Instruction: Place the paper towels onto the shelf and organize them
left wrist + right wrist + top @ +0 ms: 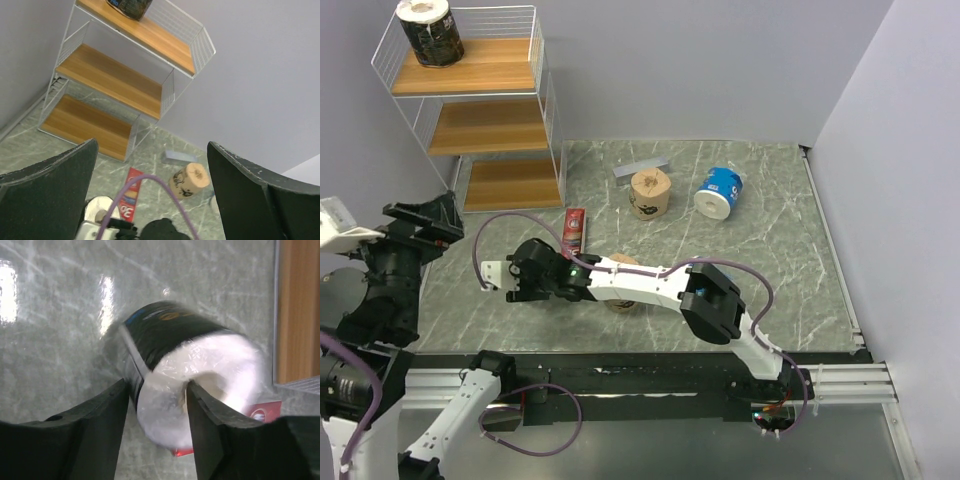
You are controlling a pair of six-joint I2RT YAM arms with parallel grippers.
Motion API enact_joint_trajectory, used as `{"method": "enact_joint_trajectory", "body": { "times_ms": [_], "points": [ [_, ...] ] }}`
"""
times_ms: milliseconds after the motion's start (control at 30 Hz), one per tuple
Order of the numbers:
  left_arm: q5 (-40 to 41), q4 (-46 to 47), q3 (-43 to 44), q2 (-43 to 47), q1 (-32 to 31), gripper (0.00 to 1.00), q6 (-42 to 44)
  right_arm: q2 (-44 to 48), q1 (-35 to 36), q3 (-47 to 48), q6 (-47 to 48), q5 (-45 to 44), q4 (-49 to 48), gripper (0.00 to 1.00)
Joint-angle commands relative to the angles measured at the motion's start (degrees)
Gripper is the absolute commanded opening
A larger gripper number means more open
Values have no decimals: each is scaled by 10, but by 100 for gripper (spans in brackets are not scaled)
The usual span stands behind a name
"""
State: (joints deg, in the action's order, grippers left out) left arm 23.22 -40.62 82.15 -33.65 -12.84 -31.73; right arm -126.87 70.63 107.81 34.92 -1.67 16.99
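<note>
A black paper towel roll (170, 335) stands upright on the table. My right gripper (157, 395) straddles its wall: one finger in the core, the other just outside, jaws slightly parted. The roll looks blurred. From above, that gripper (498, 278) is low, in front of the shelf (470, 110). Another black roll (430, 32) stands on the top board. A tan roll (649, 193) and a blue-and-white roll (720, 192) lie mid-table. A second tan roll (623, 300) is partly hidden under the right arm. My left gripper (152, 165) hangs open and empty at the left.
A flat red box (574, 230) lies by the shelf's lower right corner. A grey bar (641, 166) rests near the back wall. The shelf's two lower boards (115, 80) carry nothing. Walls close the back and the right side.
</note>
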Motion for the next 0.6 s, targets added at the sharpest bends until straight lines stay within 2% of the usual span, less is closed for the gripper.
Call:
{"method": "enact_joint_trajectory", "body": {
  "times_ms": [0,100,233,433,567],
  "points": [
    [-21,26,-22,-25,-2,96,47,67,3,17,9,13,-43,66],
    [-7,20,-30,-48,-2,96,61,110,3,-14,-1,14,-54,71],
    [0,12,-36,-80,-2,96,64,192,3,-121,-24,41,-85,72],
    [-41,-28,-40,-147,-1,99,66,377,1,-316,-89,32,-138,71],
    [-91,-39,-79,-193,-1,99,76,519,1,-420,-133,19,-158,71]
  ]
}}
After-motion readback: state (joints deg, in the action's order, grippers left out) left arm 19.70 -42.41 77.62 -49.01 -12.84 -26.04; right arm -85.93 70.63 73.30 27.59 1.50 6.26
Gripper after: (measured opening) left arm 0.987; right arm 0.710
